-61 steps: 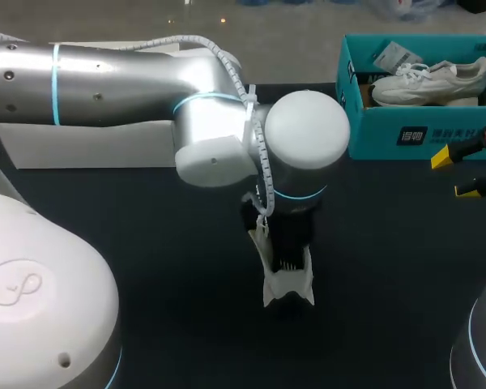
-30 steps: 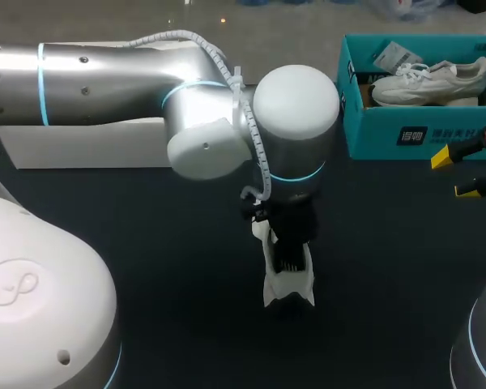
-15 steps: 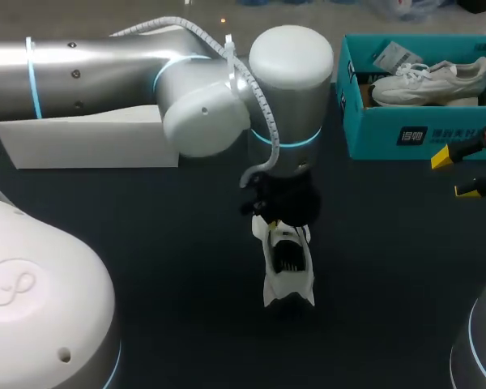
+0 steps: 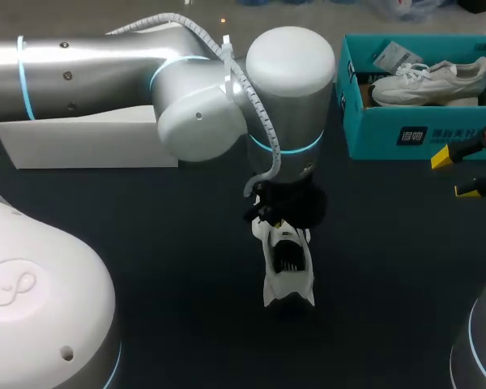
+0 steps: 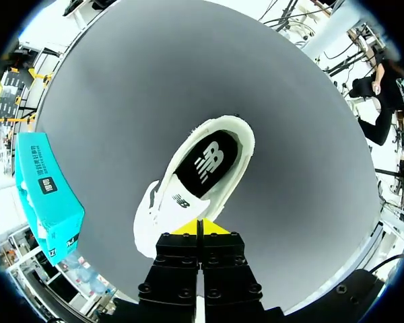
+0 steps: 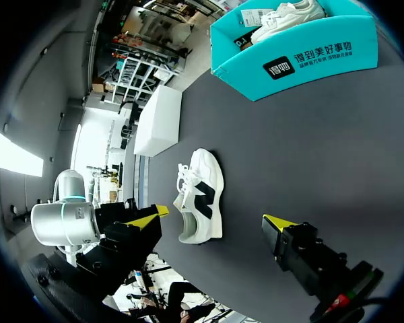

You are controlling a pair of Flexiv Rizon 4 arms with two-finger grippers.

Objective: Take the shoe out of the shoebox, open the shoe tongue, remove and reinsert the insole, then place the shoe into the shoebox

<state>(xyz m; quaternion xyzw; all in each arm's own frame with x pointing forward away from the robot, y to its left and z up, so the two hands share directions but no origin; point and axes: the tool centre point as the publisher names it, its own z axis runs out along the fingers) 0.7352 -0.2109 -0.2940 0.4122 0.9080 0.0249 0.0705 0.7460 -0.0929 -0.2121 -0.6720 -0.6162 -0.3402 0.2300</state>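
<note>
White/blk shoe (image 4: 287, 274) upright, well clear of open teal shoebox (image 4: 381, 134)

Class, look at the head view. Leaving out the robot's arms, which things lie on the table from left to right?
white box → white shoe → teal shoebox

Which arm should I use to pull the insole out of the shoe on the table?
Left. The left gripper hangs right over the shoe, fingers closed, the insole just ahead of them. The right gripper sits open off by the shoebox, apart from the shoe.
</note>
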